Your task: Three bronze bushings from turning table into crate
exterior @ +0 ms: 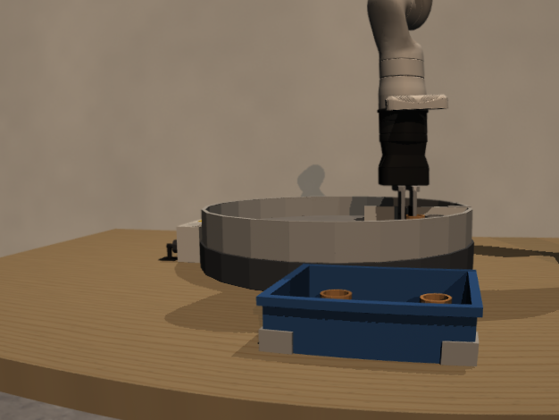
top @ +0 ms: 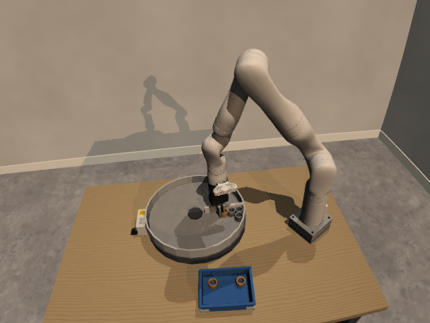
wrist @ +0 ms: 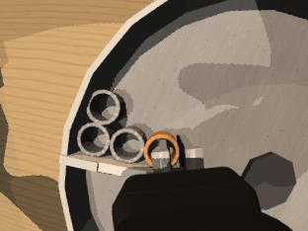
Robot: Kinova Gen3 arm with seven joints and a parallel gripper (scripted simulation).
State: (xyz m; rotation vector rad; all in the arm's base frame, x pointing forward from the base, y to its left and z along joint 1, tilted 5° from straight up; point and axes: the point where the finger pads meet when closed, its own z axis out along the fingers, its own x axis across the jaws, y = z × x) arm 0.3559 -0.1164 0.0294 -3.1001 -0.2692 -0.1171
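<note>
My gripper (top: 221,212) (exterior: 407,215) (wrist: 173,145) is low over the turning table (top: 194,251) (exterior: 315,239) (wrist: 222,39). It is shut on the wall of a bronze bushing (top: 224,213) (wrist: 160,133), with one finger inside the ring and one outside. The bushing stands upright beside three grey bushings (top: 231,211) (wrist: 127,129). How firmly its wall is pinched is hard to see. The blue crate (top: 225,299) (exterior: 370,334) holds two upright bronze bushings, one on the left (top: 212,286) (exterior: 336,297) and one on the right (top: 240,284) (exterior: 435,299).
A pale guide bar (wrist: 81,163) runs inward from the table's rim, behind the bushings. A dark hub (top: 195,213) (wrist: 271,180) stands at the turning table's centre. A raised wall surrounds the turning table. A white box (top: 140,222) (exterior: 187,243) sits at its left side.
</note>
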